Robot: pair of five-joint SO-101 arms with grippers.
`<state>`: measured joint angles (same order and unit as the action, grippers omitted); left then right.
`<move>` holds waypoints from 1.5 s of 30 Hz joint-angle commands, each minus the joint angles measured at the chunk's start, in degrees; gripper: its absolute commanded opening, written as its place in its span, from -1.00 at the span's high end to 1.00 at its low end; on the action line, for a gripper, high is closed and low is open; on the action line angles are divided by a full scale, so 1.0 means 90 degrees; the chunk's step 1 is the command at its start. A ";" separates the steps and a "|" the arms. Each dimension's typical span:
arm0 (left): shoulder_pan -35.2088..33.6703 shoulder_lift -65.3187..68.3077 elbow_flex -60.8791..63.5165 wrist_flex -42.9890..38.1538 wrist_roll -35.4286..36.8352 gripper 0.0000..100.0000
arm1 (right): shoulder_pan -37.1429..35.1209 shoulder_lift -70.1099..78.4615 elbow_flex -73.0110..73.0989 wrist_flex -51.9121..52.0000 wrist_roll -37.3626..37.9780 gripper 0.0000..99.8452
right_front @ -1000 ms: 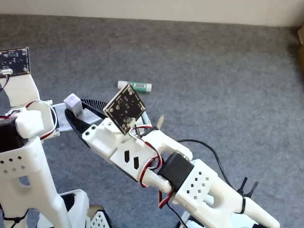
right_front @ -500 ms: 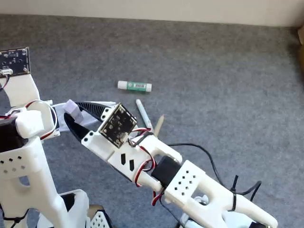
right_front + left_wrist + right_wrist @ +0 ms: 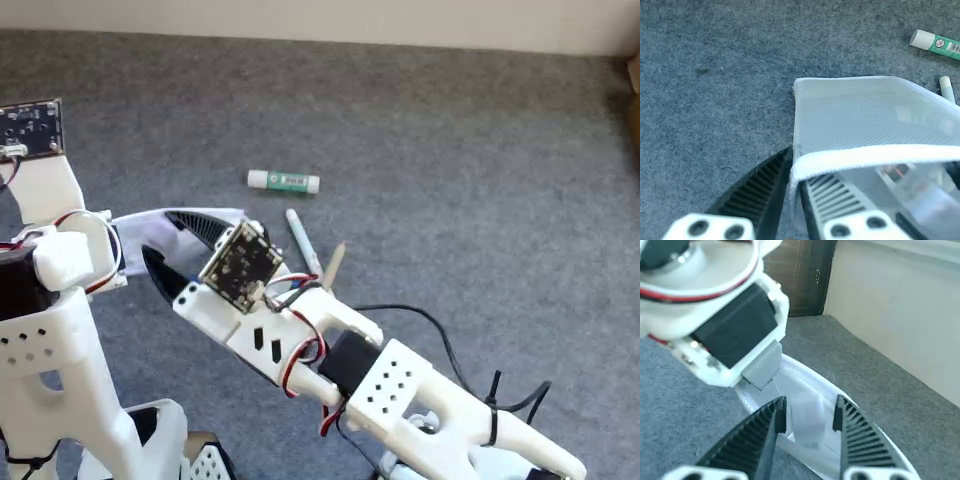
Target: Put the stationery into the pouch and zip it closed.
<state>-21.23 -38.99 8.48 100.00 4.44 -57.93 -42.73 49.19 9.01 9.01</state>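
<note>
A white mesh pouch [image 3: 865, 115] hangs above the grey carpet, and my left gripper [image 3: 795, 172] is shut on its white rim, holding the mouth up. My right gripper [image 3: 810, 402] is at the pouch mouth [image 3: 135, 222], opening to release a small pale eraser block [image 3: 807, 422] between its black fingers; in the high view the eraser [image 3: 160, 236] sits inside the pouch opening. On the carpet outside the pouch lie a green-and-white glue stick [image 3: 284, 180], a pale blue pen [image 3: 303, 243] and a pencil [image 3: 333, 265].
My left arm's white body [image 3: 60, 300] stands at the left edge, right beside the pouch. My right arm [image 3: 400, 385] crosses from the lower right, with its cables over the pen and pencil. A pale wall [image 3: 320, 15] borders the far side.
My right gripper has come down a little at the pouch mouth. My left arm, the glue stick, pen and pencil stayed put.
</note>
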 commanded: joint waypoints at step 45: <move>0.0073 -0.0015 -0.0044 0.0010 0.0029 0.99 | 0.1988 -0.1079 -0.3512 0.6979 -0.1621 0.68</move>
<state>-21.32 -38.90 8.48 100.00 4.44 -42.55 -51.34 20.44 71.25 -2.95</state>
